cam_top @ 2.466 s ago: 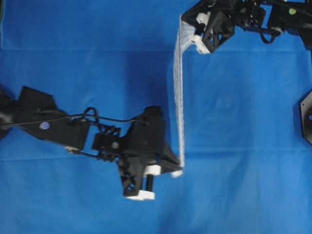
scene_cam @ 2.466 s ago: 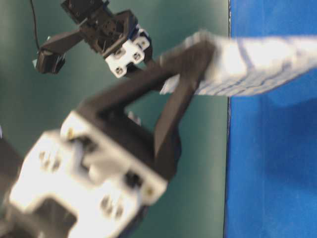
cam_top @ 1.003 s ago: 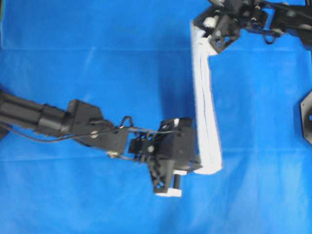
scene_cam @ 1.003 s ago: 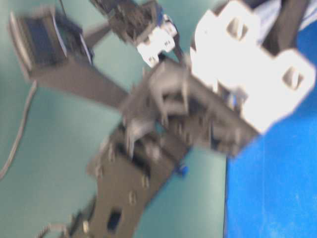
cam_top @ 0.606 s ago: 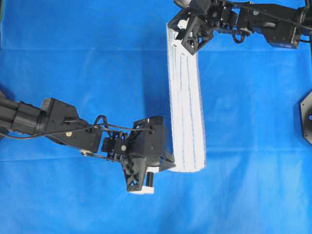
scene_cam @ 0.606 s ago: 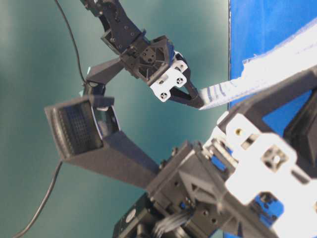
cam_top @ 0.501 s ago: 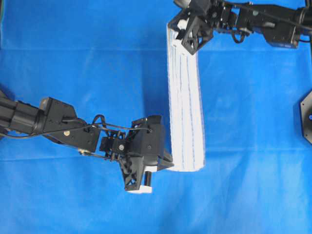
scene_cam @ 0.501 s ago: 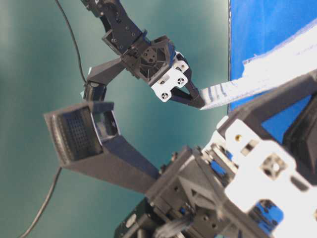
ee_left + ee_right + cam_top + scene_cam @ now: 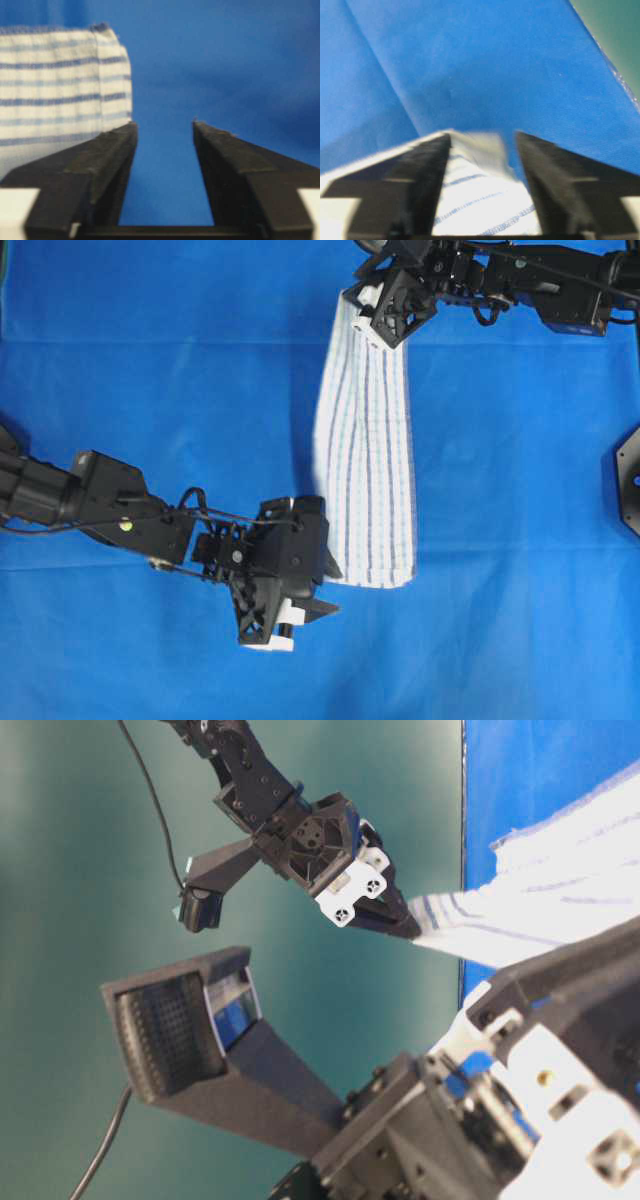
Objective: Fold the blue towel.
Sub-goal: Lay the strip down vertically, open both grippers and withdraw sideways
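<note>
The blue towel (image 9: 365, 460), white with thin blue stripes, lies folded into a long narrow strip on the blue table cover. It runs from the far edge toward the near middle. My left gripper (image 9: 325, 587) is open just off the strip's near left corner. In the left wrist view, only blue cover shows between the left gripper's (image 9: 162, 125) fingers, and the towel (image 9: 60, 90) sits beside the left finger. My right gripper (image 9: 372, 322) is at the far end. In the right wrist view its jaws (image 9: 482, 137) stand apart, with the towel's (image 9: 480, 195) end lying loose between them.
A black fixture (image 9: 630, 480) sits at the right edge of the table. The table-level view shows the table's edge (image 9: 462, 840) against green floor, with the left arm's camera housing (image 9: 170, 1020) large in the foreground.
Both grippers have opened. The towel strip has dropped and spread wider and flatter on the cover. My left gripper has pulled back a little toward the lower left.
</note>
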`<state>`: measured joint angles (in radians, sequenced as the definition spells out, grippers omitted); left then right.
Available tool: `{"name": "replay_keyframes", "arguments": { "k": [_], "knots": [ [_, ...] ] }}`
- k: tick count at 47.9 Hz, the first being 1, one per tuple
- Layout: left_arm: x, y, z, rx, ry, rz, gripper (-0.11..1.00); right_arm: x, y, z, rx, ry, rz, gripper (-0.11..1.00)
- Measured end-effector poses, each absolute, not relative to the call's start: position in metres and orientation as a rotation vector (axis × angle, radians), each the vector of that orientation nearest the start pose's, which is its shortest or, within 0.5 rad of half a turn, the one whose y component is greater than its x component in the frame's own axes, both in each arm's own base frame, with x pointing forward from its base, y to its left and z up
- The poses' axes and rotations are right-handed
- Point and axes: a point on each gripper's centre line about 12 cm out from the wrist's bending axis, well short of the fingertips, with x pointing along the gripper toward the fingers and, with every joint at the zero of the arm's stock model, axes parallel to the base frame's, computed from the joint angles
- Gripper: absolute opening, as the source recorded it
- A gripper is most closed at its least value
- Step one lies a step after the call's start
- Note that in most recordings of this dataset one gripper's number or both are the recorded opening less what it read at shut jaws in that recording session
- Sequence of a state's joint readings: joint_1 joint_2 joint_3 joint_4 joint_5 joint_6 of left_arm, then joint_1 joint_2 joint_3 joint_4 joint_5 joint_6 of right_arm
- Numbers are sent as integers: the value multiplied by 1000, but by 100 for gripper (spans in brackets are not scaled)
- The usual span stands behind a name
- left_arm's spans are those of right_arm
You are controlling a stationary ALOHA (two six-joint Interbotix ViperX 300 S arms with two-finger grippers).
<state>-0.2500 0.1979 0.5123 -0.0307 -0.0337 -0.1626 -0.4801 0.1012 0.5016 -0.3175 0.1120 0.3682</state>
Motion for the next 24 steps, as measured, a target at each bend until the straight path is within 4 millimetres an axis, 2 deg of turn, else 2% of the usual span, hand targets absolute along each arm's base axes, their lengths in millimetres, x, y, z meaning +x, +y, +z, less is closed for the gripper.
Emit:
{"name": "replay_keyframes", "arguments": {
  "k": [8, 14, 24],
  "knots": [
    [410, -94, 158, -103, 729, -147, 51, 374, -199, 179, 197, 678, -509, 55],
    [396, -87, 173, -104, 719, -141, 51, 365, -193, 188, 193, 663, -508, 55],
    [371, -55, 193, -129, 652, -84, 51, 342, -168, 205, 176, 630, -476, 55]
  ]
}}
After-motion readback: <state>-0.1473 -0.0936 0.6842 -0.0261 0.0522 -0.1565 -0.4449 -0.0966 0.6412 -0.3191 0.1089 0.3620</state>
